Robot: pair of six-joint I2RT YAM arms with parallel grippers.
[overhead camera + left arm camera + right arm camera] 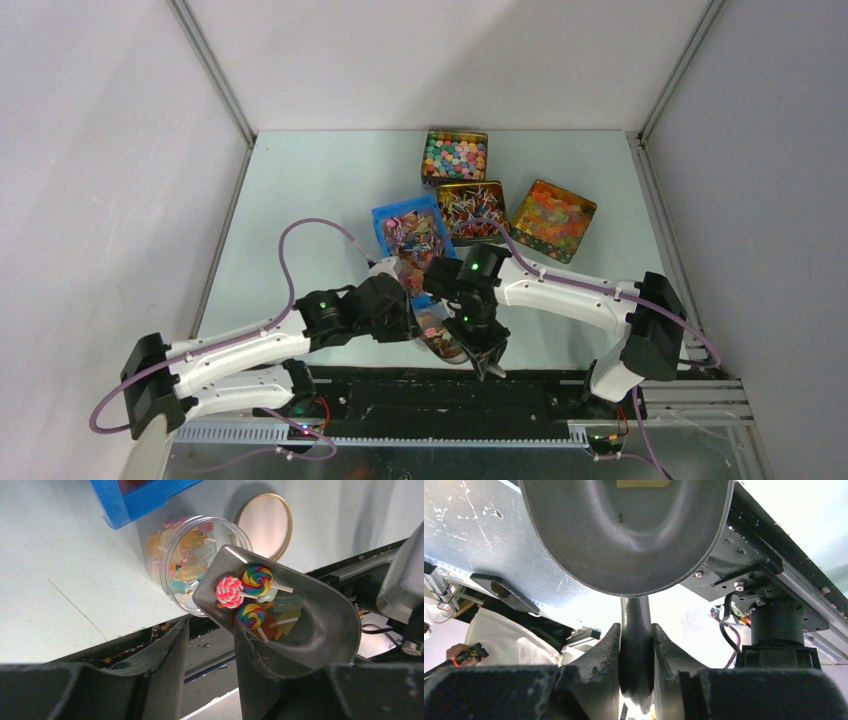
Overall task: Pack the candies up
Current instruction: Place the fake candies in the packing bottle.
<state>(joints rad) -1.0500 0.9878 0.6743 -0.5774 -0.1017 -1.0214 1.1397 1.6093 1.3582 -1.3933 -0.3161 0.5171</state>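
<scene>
The twist-wrapped candies fill a blue bin [413,232] and small lollipops a gold tin [472,209] in the top view. My right gripper [488,358] is shut on the handle [636,630] of a metal scoop [312,625]. The scoop's mouth rests at the opening of a clear jar [186,560] that stands upright near the table's front edge. In the scoop are swirl lollipops [257,579] and ice-lolly-shaped pieces, and the jar holds similar pieces. My left gripper [210,647] is open and empty just in front of the jar, its right finger [255,655] over the scoop's edge.
The jar's gold lid [263,524] lies on the table behind the jar. A tin of pastel balls [455,156] stands at the back, and a tin of orange-yellow jelly pieces [553,220] stands at the right. The black rail [520,385] runs along the front edge.
</scene>
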